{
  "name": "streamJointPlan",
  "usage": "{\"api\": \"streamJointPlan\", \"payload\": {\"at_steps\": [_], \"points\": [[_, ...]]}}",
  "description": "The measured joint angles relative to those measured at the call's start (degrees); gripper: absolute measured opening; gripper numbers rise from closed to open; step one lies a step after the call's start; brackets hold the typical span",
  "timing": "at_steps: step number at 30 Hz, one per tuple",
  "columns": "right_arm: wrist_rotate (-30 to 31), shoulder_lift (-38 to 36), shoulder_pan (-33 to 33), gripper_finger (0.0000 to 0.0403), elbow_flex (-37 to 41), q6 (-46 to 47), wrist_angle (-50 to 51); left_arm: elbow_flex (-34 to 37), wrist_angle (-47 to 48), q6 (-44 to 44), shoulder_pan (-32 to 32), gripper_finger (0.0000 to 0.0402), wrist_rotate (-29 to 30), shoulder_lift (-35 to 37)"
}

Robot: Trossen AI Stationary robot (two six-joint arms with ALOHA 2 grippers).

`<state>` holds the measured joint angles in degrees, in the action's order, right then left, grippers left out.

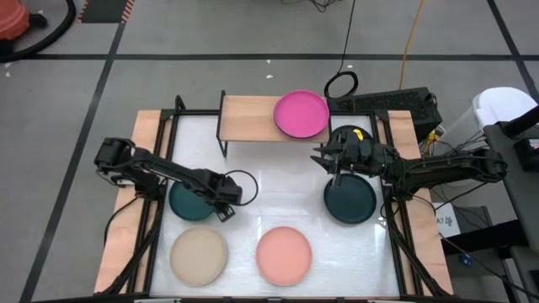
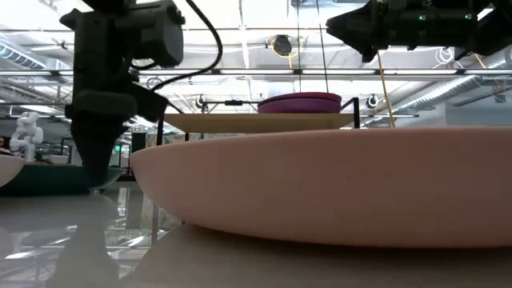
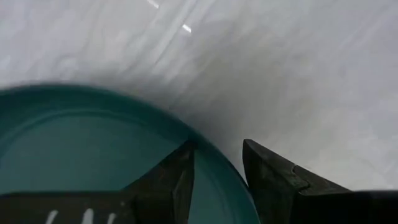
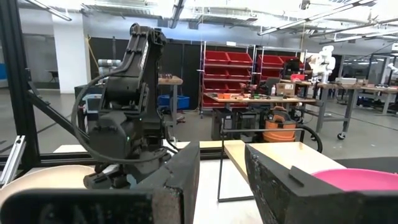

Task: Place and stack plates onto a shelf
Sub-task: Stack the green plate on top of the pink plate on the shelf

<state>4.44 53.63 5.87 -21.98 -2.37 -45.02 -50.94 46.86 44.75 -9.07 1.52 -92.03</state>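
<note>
on the shelf (image 1: pixel 248 118), at its right end, you have the magenta plate (image 1: pixel 301 114) lying flat; left part of the board is bare. on the white table (image 1: pixel 278 189) you have four more plates: a dark teal plate (image 1: pixel 187 204) at the left, a second dark teal plate (image 1: pixel 350 200) at the right, a beige plate (image 1: pixel 199 255) front left and a salmon pink plate (image 1: pixel 284 254) front centre, all apart from each other.

your left gripper (image 3: pixel 217 171) is down at the right rim of the left teal plate, fingers parted with the rim between them, one finger over the plate's inside, the other outside over the table; whether the pads touch the rim you cannot tell. your right gripper (image 1: pixel 327 156) hangs above the table between the shelf's right end and the right teal plate, just beside the magenta plate, fingers parted and empty, held level and facing across toward the left arm (image 4: pixel 130 118).
</note>
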Motion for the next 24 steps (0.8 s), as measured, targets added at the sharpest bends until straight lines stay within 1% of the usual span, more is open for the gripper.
{"api": "streamJointPlan", "payload": {"at_steps": [6, 8, 10, 14, 16, 20, 22, 24], "points": [[-0.01, 0.00, 0.00, 0.0110, 0.00, 0.17, 0.12, 0.00, -0.25, -4.52, 0.15, 0.0140, 0.04, -2.15], [0.01, 0.00, 0.00, 0.0110, 0.00, 0.17, 0.09, 0.00, -0.26, -6.00, 0.14, 0.0131, -0.17, -2.16], [0.01, 0.00, 0.00, 0.0110, 0.00, 0.17, 0.09, 0.00, -0.25, -7.20, 0.16, 0.0108, -1.03, -2.14], [0.00, 0.00, 0.00, 0.0110, 0.00, 0.13, 0.09, -0.14, 0.24, -9.48, 0.14, 0.0036, -2.12, -2.02], [0.01, 0.00, 0.00, 0.0110, 0.00, 0.13, 0.09, -0.69, 1.05, -10.80, 0.14, 0.0015, -2.08, -1.88], [0.01, 0.00, 0.00, 0.0110, 0.00, 0.12, 0.17, -4.24, 4.57, -16.14, -0.73, 0.0010, -2.19, -1.81], [0.01, 0.00, 0.00, 0.0110, 0.00, 0.13, 0.22, -7.16, 5.17, -20.01, -1.72, 0.0009, -3.14, -1.92], [0.01, 0.00, 0.00, 0.0110, 0.00, 0.11, 0.22, -10.39, 6.32, -24.59, -3.03, 0.0008, -2.72, -1.66]]}}
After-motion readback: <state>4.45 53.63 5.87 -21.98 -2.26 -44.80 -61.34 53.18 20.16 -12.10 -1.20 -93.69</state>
